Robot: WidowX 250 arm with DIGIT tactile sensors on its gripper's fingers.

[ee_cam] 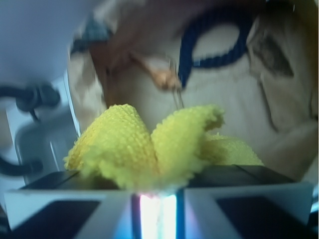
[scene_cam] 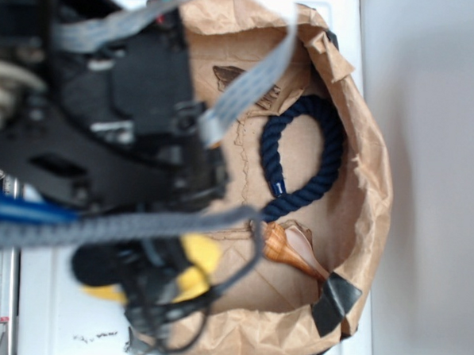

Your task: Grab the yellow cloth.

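Two black jaws of the gripper (ee_cam: 158, 191) are squeezed tight on the yellow cloth (ee_cam: 149, 147), which bunches up between them over the brown paper bag (scene_cam: 365, 152). Inside the bag lie a dark blue rope (scene_cam: 306, 153) and a tan seashell (scene_cam: 293, 248).

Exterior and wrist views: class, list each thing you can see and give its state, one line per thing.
Yellow cloth: bunched, pinched between the fingers.
Gripper: shut on the cloth.
Blue rope: curled in a loop, lying loose in the bag.
Seashell: lying on its side beside the rope.
Paper bag: open, rim crumpled.
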